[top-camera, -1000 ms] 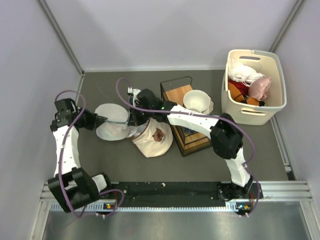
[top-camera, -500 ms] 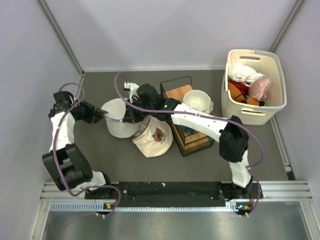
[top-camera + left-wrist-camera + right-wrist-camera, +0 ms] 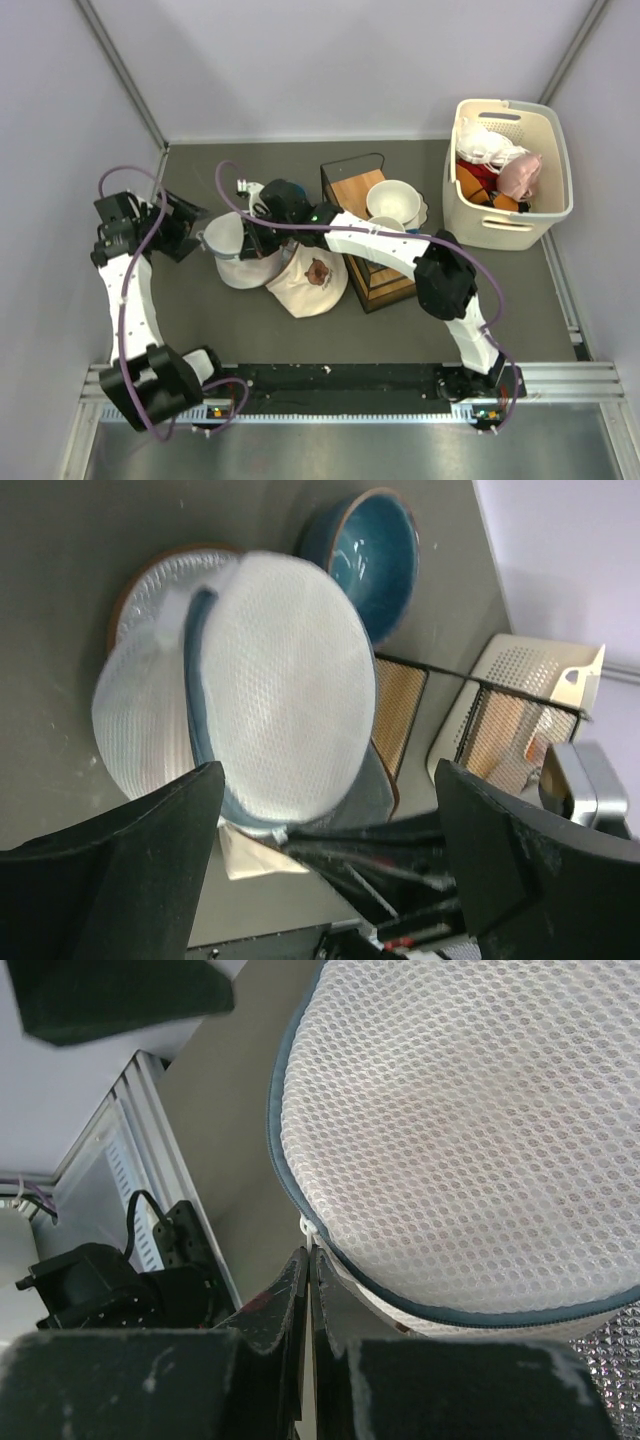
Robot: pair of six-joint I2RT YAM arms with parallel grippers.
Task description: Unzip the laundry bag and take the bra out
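The laundry bag (image 3: pixel 234 262) is sitting in the left half of the tabletop, roughly midway between the far and near edges, tipped up so that its round mesh face is turning toward the left arm. The left gripper (image 3: pixel 197 232) is hovering just to the left of it, its fingers (image 3: pixel 150 880) standing spread wide on either side of the round face, touching nothing and gripping nothing. The right gripper (image 3: pixel 307 1260) is reaching in from the bag's right side, its fingers pressing fully together at the small white zipper pull (image 3: pixel 306 1225) on the teal seam, so it is pinching the bag at that edge. The zipper band is running closed along the part of the rim that is showing. The bra (image 3: pixel 300 695) is showing only as a faint peach tint through the white mesh; its shape cannot be made out. A cream cloth (image 3: pixel 312 280) with a brown mark is lying just beside the bag, on the side nearer the near edge. A wire rack (image 3: pixel 372 262) with a white bowl (image 3: pixel 395 200) is standing right of centre, and a beige basket (image 3: pixel 545 140) of clothes is occupying the far right corner. In the left wrist view, a blue bowl (image 3: pixel 375 550) is resting just beyond the bag.
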